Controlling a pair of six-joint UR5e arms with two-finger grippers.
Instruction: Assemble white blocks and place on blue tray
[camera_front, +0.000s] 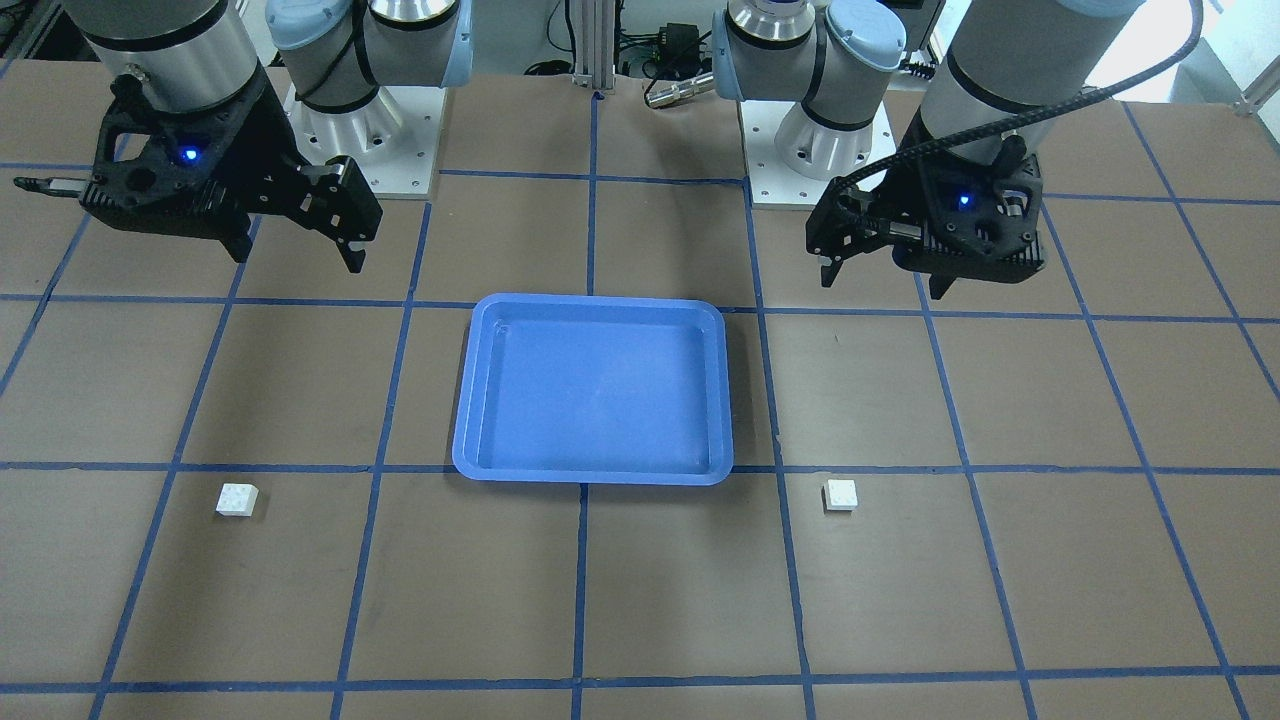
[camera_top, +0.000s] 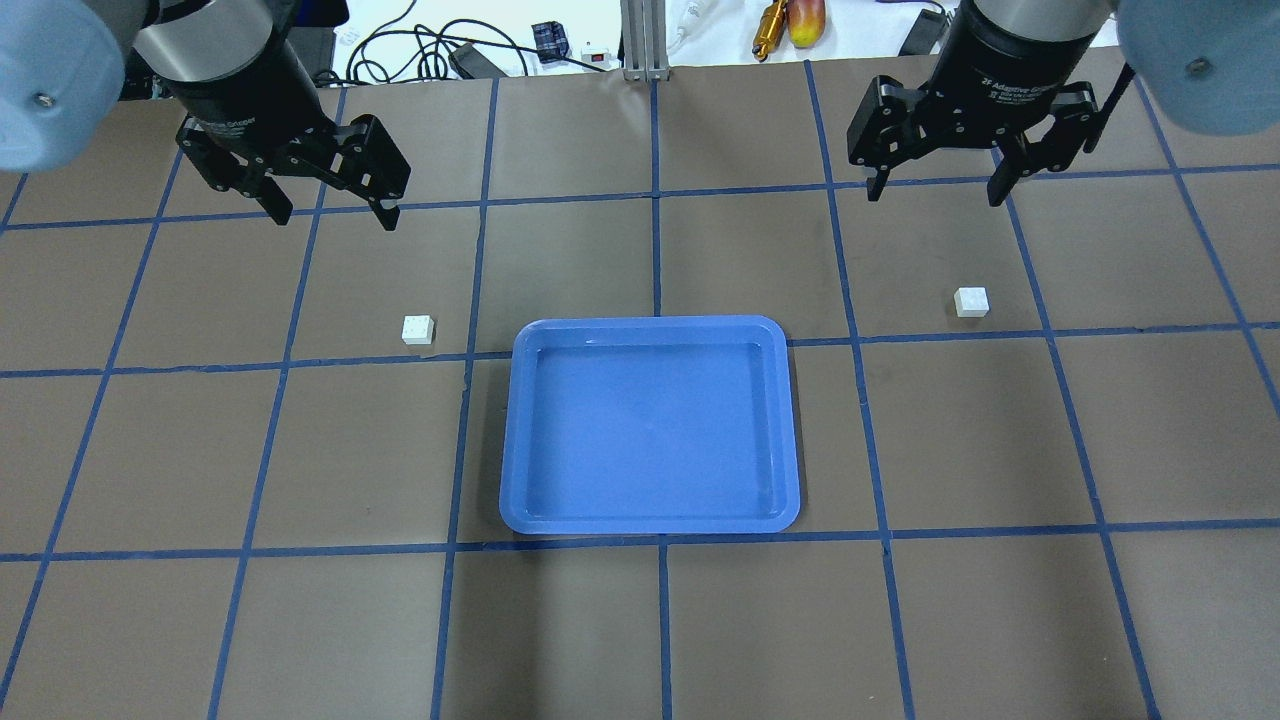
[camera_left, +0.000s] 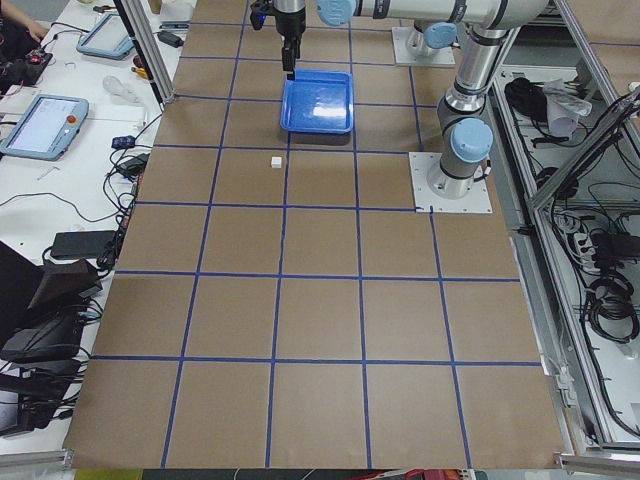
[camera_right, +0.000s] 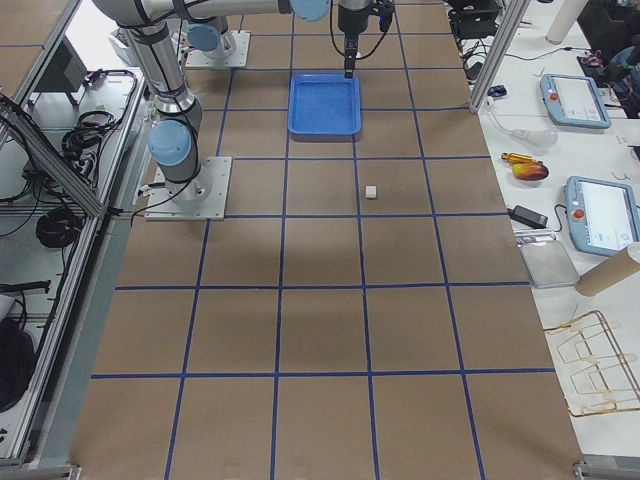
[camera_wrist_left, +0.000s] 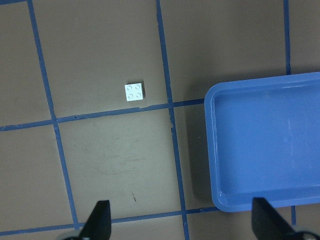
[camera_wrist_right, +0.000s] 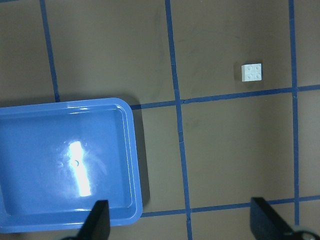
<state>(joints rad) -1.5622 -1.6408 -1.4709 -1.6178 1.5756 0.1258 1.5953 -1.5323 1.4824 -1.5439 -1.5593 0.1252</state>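
The blue tray (camera_top: 650, 430) lies empty at the table's middle; it also shows in the front view (camera_front: 595, 390). One white block (camera_top: 418, 329) lies to the tray's left, studs up, and shows in the left wrist view (camera_wrist_left: 135, 92) beside the tray (camera_wrist_left: 265, 145). The other white block (camera_top: 971, 301) lies to the tray's right and shows in the right wrist view (camera_wrist_right: 251, 72). My left gripper (camera_top: 332, 215) hangs open and empty above the table, beyond the left block. My right gripper (camera_top: 936, 192) hangs open and empty beyond the right block.
The brown table carries a blue tape grid. The two arm bases (camera_front: 370, 130) (camera_front: 810, 150) stand on the robot's side. Cables and small tools (camera_top: 790, 20) lie past the table's far edge.
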